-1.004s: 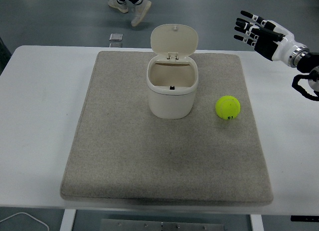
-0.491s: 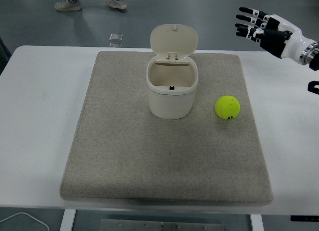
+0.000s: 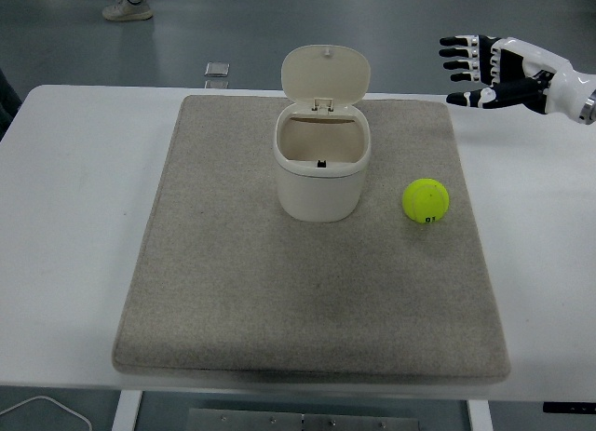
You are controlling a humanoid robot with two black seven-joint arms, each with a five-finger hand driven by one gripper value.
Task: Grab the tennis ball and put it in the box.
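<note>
Tennis ball [image 3: 426, 200], bright yellow-green, sits on the grey mat [image 3: 233, 291], just to the right of the box [image 3: 319, 178] but not touching it. It has a small dark mark low on its front. The box is a little cream bin that stands upright near the far middle of the mat. Its lid [image 3: 325, 74] is flipped up and stands behind the opening, so you can see down inside. The mat lies flat on the white desk [image 3: 65, 217]. The right hand [image 3: 494, 72] is up in the air, far behind the ball and off to the right of the box, past the mat's far right corner. Its fingers [image 3: 458, 53] are spread out wide and point left, and it has hold of nothing. It is well apart from the ball. Behind the box, on the floor past the desk, is a small square thing [image 3: 216, 70], and a person's shoe [image 3: 127, 6] shows at the top.
</note>
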